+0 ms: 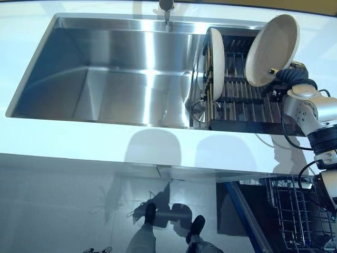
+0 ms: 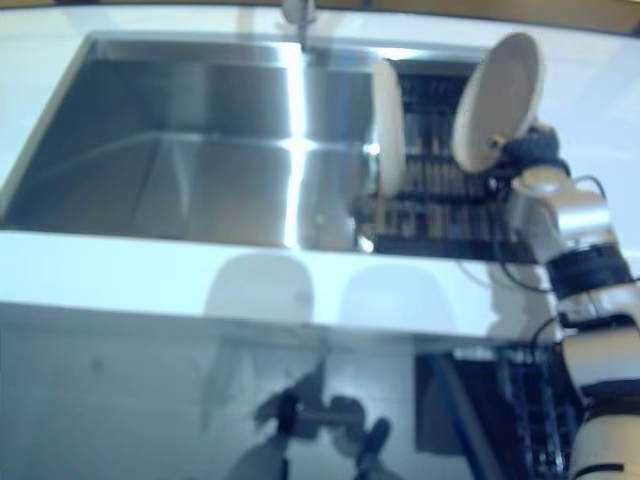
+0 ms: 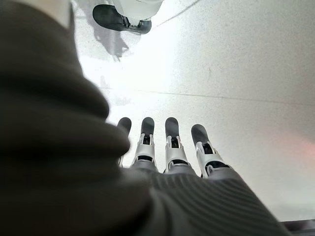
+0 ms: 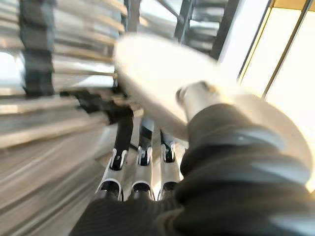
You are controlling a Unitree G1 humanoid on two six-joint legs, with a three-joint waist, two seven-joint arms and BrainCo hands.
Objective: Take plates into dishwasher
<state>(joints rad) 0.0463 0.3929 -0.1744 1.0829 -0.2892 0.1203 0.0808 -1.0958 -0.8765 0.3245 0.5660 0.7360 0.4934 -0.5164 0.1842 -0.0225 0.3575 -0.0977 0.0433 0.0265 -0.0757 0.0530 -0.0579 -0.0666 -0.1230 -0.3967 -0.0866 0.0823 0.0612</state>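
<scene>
**Plate lifted off the sink rack, dishwasher basket waiting below**

I have the right hand (image 1: 283,75) up at the far right corner of the stainless steel sink (image 1: 105,79), holding a round cream ceramic plate (image 1: 272,50) by its lower rim. In the right wrist view the thumb lies across the plate's face and the fingers (image 4: 140,162) run under it, so the hand is pinched onto the rim. The plate is tilted on edge, clear above the dark slatted drying rack (image 1: 247,97) that spans the right end of the sink. I judge it is held that way so it comes free of the slats without catching.

A second cream plate (image 1: 214,63) stands upright on edge in the rack's left side, just beside the open basin. It stays propped there because the slots hold it, and I take it as the next one to carry.

The dark wire dishwasher basket (image 1: 303,211) shows low at the right, below the front edge of the white desk (image 1: 158,147). The held plate is well apart from it, so the carry across the desk edge and down is not yet done.

My left hand (image 3: 167,152) hangs over the pale floor (image 3: 246,59) with its fingers straight and nothing in them.
</scene>
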